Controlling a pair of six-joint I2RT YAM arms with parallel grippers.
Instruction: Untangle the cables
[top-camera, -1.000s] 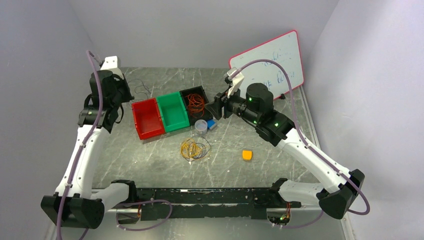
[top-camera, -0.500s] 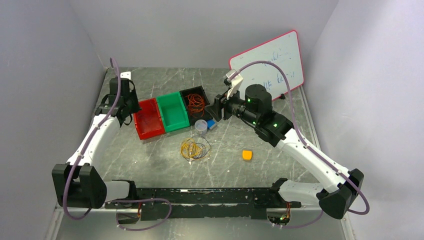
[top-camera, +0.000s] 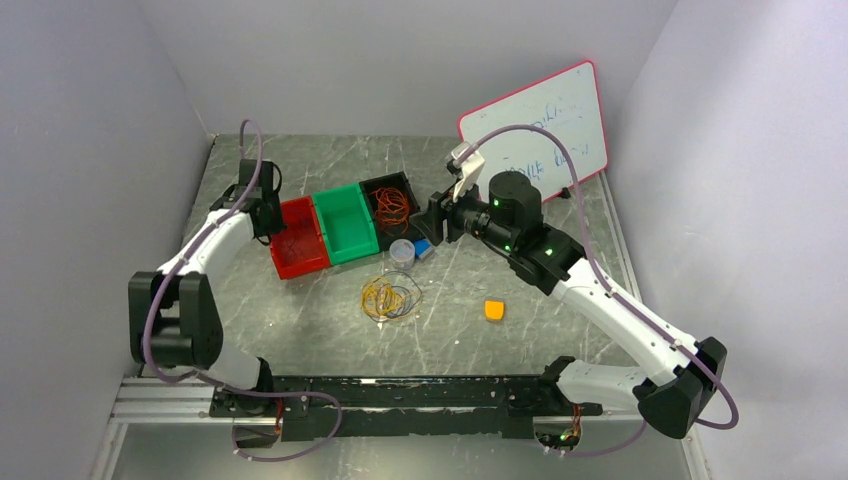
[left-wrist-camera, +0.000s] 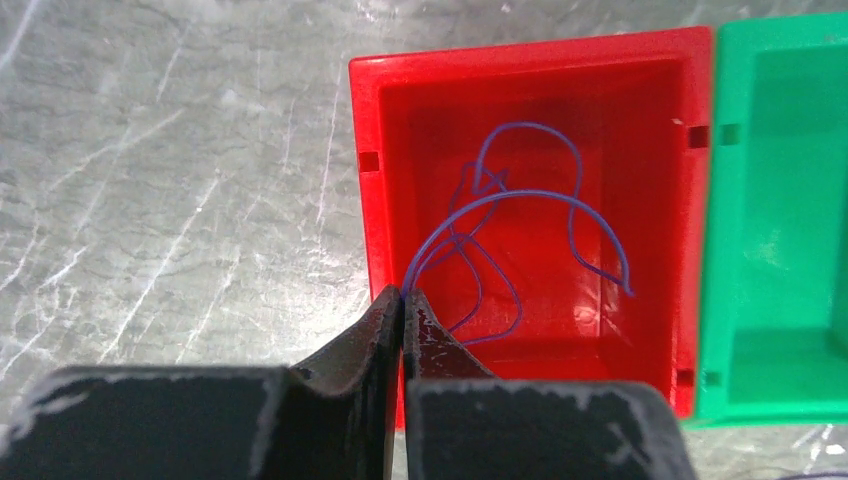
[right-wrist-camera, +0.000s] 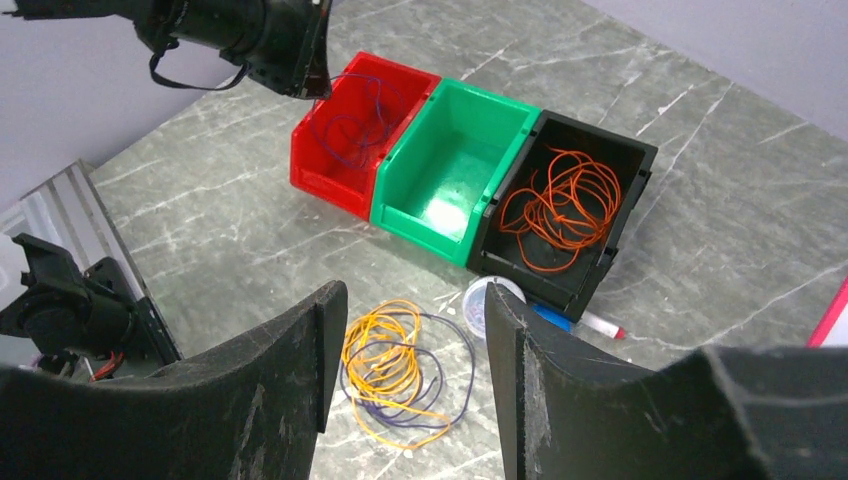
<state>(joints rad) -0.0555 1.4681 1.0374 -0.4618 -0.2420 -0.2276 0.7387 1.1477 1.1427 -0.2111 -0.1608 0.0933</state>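
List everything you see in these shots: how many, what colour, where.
red bin: one, red, left of the row
green bin: one, green, middle
black bin: one, black, right end
purple cable: one, purple, in the red bin
orange cable: one, orange, in the black bin
tangle: one, yellow and purple, on the table
container: one, clear, by the black bin
marker: one, blue and white, beside the container
block: one, orange, right of the tangle
whiteboard: one, white, far right
table: one, grey, under everything
left tool: one, black, shut on the purple cable
right tool: one, black, open, above the table
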